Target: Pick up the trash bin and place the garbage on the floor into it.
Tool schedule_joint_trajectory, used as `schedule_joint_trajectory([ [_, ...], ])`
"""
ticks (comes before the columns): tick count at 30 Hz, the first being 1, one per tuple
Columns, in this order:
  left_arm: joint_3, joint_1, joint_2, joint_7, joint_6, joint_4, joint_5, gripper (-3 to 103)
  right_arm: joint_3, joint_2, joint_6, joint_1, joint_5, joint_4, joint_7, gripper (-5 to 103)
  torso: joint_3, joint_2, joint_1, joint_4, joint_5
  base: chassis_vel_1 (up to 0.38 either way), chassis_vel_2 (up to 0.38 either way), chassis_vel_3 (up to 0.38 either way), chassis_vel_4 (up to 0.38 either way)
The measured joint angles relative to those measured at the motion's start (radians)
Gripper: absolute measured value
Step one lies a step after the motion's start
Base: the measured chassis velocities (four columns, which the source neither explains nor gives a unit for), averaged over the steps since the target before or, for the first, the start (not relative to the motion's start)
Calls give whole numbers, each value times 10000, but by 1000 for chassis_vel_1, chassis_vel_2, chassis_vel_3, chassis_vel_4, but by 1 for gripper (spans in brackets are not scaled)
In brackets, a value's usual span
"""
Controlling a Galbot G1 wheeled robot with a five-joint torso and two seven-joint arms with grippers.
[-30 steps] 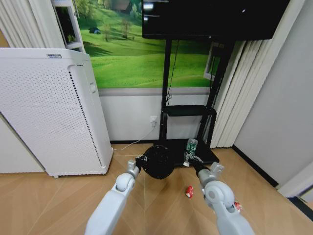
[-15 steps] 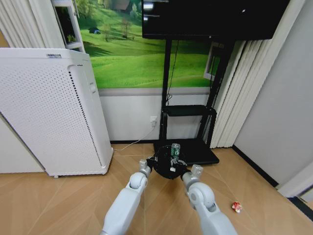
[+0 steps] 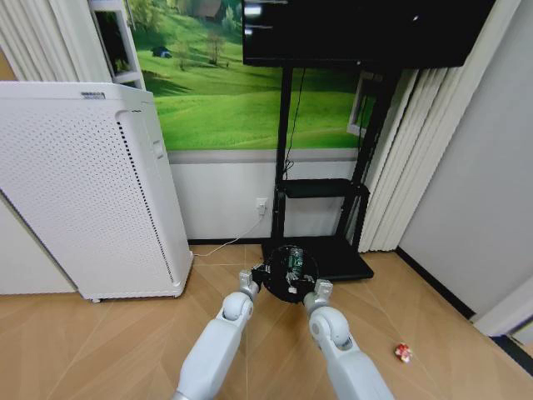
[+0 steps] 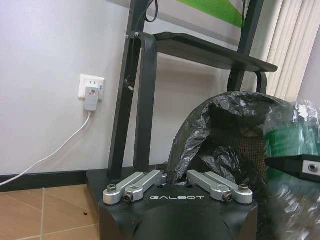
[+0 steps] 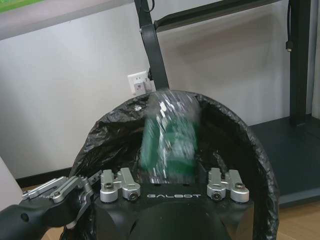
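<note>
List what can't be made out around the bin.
- Bottle: motion-blurred, right wrist view; label unreadable.
- Trash bin inside: hidden by liner and bottle, same view.
- Wrapper: too small, head view.
- Left pincer holds the rim; liner covers the mesh there.

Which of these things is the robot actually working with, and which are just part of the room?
In use: the trash bin, held at its rim by the left gripper; the bottle over its opening at the right gripper.

Just there: white appliance, TV stand, wall socket.
</note>
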Motion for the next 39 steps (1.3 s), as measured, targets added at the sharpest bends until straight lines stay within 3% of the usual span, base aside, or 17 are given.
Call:
schedule_joint_trajectory([
  [1, 0, 10, -9, 1, -2, 5, 19, 3, 6, -19, 0, 6, 10, 1, 6, 73, 0, 0, 1, 1, 0, 0, 0, 0, 0],
  [3, 0, 19, -11, 1, -2, 5, 27, 3, 12, -34, 0, 6, 13, 2, 8, 73, 0, 0, 1, 0, -1, 0, 0, 0, 0],
  [6, -4, 41, 0, -8, -3, -1, 50, 3, 49, -92, 60, -36, 18, 22, -9, 89, 0, 0, 0, 0, 0, 0, 0, 0, 0],
  [7, -4, 41, 0, -8, -3, -1, 50, 3, 49, -92, 60, -36, 18, 22, -9, 89, 0, 0, 0, 0, 0, 0, 0, 0, 0],
  [8, -34, 57, 27, -15, -4, -23, 57, 3, 127, -106, 121, -65, 6, 86, -17, 97, 0, 0, 0, 1, 0, 0, 0, 0, 0],
  [20, -717, 491, 587, -1, -15, -538, 483, 3, 1098, -350, 274, -999, -366, 2119, 136, 100, -1, 0, 0, -2, -4, 0, 0, 0, 0],
  [25, -1108, 931, 941, -23, 117, -1274, 408, 3, 1157, -427, 567, -943, -1225, 1383, 2, 100, -1, 0, 0, 9, 0, 0, 0, 0, 0],
  [27, -1172, 1175, 1113, -35, 198, -1732, 245, 3, 1162, -417, 1077, -936, -2167, 356, -268, 100, -1, 0, 0, 5, 1, 0, 0, 0, 0],
  [39, -1358, 1406, 1243, -2, 208, -2103, 172, 3, 1128, -303, 1218, -778, -1939, -592, -463, 100, -1, 0, 0, 5, -2, -17, -18, 24, 19],
])
